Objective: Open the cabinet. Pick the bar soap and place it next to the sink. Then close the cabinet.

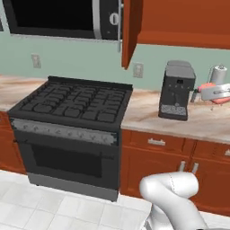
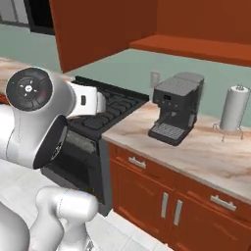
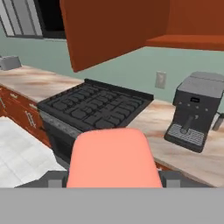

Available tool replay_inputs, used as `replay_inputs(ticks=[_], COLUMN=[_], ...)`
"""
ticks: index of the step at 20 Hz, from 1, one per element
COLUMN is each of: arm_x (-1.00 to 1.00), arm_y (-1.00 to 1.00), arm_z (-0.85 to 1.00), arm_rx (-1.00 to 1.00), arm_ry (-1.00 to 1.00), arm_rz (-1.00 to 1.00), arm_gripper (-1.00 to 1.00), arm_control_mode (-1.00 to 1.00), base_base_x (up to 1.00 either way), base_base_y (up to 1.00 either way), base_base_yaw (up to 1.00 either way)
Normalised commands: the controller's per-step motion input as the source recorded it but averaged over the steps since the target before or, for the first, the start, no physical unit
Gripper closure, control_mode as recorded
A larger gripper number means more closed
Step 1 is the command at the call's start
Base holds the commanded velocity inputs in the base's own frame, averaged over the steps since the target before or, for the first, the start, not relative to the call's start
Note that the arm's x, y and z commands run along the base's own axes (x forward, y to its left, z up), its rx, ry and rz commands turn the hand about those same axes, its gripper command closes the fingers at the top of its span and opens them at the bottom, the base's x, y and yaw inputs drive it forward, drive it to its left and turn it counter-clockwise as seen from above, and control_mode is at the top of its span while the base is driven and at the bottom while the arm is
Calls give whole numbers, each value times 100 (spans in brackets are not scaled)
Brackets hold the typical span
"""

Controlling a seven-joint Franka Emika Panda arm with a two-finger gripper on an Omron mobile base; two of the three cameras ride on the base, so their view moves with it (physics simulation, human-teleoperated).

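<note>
Salmon-pink soap [image 3: 114, 157] sits clamped between the gripper's [image 3: 114, 178] dark fingers [image 3: 54, 179], at six o'clock in the hand view. Behind it, a stove [image 3: 94, 105]. Coffee machine [image 3: 196, 111] at three o'clock. Cabinet [image 3: 107, 28] door open at twelve.

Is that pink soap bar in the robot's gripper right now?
Yes. In the hand view the bar soap sits clamped between the gripper's two dark fingertips.
</note>
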Motion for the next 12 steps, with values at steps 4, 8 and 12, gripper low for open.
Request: replay_inputs(ticks=[4,8,12], arm_x=[0,0,0], arm_y=[0,0,0], arm_z=[0,0,0], arm_rx=[0,0,0], arm_ry=[0,0,0], arm_rz=[0,0,0], arm_gripper=[100,100,100], arm_control_mode=[100,100,100], base_base_x=[-7,-15,-37], base_base_y=[0,0,7], base_base_yaw=[81,84,82])
